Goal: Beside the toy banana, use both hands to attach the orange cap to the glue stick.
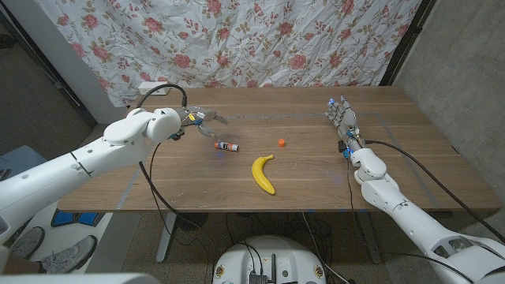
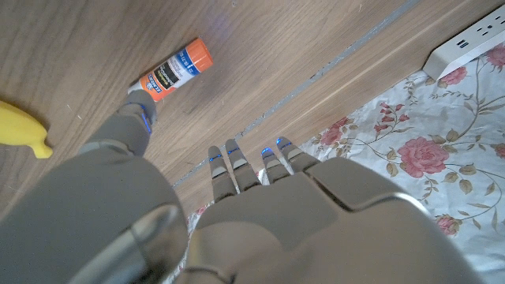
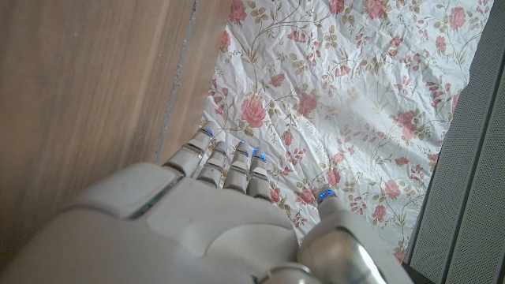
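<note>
The small white glue stick with an orange end and a dark printed label (image 1: 227, 146) lies flat on the brown wooden table (image 1: 410, 166), just on the robot's side of the left hand's (image 1: 199, 120) fingertips, which hang above the table with the fingers spread apart and nothing in them. In the left wrist view the thumb tip reaches down close to the stick's pale end (image 2: 172, 71), though I cannot tell whether it touches. The stick's long axis runs roughly across the table, side to side, its far end aimed toward the tiny round orange cap (image 1: 281, 143), which sits well apart from it, between the two hands. The curved yellow plastic toy banana (image 1: 263, 173) lies just beside both, on the robot's side. The right hand (image 1: 343, 120) stands on its edge far out toward the right border, fingers straight, close together and empty, well away from the cap. The left hand is plainly nearer the stick, so it likely takes the stick while the right hand must travel inward for the cap.
</note>
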`<state>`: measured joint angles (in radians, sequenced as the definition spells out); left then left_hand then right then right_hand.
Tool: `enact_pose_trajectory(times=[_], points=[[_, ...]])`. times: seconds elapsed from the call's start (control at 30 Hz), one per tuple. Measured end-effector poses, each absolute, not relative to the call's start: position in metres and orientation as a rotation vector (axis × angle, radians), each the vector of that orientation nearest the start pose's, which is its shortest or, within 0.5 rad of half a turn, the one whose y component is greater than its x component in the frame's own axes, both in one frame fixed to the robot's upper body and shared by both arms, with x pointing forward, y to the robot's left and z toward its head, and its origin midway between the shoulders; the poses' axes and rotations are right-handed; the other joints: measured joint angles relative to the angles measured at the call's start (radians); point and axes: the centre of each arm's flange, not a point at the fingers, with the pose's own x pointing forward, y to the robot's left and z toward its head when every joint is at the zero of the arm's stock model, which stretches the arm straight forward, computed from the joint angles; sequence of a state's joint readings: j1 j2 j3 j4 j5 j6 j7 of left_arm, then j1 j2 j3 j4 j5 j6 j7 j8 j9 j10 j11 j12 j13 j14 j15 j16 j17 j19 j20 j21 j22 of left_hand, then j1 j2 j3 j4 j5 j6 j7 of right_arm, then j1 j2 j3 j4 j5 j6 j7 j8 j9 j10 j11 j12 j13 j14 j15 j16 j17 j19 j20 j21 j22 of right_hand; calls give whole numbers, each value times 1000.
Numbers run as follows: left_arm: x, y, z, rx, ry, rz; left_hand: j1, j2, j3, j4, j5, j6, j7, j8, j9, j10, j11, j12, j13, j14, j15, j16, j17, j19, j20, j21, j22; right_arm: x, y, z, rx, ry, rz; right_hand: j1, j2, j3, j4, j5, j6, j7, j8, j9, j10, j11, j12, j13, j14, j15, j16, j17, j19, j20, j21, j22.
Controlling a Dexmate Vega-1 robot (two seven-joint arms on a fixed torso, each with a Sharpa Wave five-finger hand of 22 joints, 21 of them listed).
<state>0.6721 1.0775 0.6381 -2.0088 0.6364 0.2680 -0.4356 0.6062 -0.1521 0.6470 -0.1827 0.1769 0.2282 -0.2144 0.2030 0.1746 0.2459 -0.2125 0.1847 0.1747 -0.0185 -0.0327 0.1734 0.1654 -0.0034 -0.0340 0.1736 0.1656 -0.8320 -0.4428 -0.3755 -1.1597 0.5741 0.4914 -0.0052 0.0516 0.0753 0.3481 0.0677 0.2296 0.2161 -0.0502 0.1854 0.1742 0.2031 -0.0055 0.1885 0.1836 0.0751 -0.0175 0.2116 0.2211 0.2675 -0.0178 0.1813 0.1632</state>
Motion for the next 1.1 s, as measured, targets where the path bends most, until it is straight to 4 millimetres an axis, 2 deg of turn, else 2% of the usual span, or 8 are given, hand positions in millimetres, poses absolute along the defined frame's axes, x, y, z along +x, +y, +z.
enact_pose_trajectory(times=[0.2,0.27,0.4,0.5,1.1], points=[[561,244,52,1903,-375,-134,5,-2,-3,1,0,-6,-2,0,0,0,0,0,0,-1,-1,0,0,0,0,0,0,654,-294,-45,36,-692,119,1,1,4,-4,0,0,0,0,0,0,0,0,0,0,0,0,0,0,0,0,0],[561,243,50,1932,-372,-132,10,0,-5,3,0,-7,-4,0,0,9,2,0,0,-1,-1,0,0,-5,5,0,0,654,-294,-45,36,-692,118,12,12,4,-4,0,0,0,0,0,0,0,0,0,0,0,0,0,0,0,0,1],[562,240,48,1962,-373,-121,17,1,-14,3,0,-7,-4,0,0,20,-1,4,0,-1,-1,5,0,-11,0,0,0,654,-294,-45,36,-691,116,12,12,1,-7,0,3,-18,0,0,0,0,0,0,0,0,0,0,0,0,0,2],[564,237,43,1981,-370,-118,17,1,-14,3,0,-7,-4,0,0,29,0,5,0,5,0,5,0,-20,2,0,0,654,-294,-45,35,-689,114,12,12,1,-7,0,3,-18,0,0,0,0,0,0,0,0,0,0,0,0,0,2],[577,229,23,2010,-362,-71,43,27,-29,10,0,1,-3,5,5,89,1,12,0,59,-3,16,0,-23,-2,5,0,657,-293,-43,25,-676,116,12,12,1,-7,-5,11,-32,0,0,-5,-6,0,0,0,0,0,5,4,4,0,2]])
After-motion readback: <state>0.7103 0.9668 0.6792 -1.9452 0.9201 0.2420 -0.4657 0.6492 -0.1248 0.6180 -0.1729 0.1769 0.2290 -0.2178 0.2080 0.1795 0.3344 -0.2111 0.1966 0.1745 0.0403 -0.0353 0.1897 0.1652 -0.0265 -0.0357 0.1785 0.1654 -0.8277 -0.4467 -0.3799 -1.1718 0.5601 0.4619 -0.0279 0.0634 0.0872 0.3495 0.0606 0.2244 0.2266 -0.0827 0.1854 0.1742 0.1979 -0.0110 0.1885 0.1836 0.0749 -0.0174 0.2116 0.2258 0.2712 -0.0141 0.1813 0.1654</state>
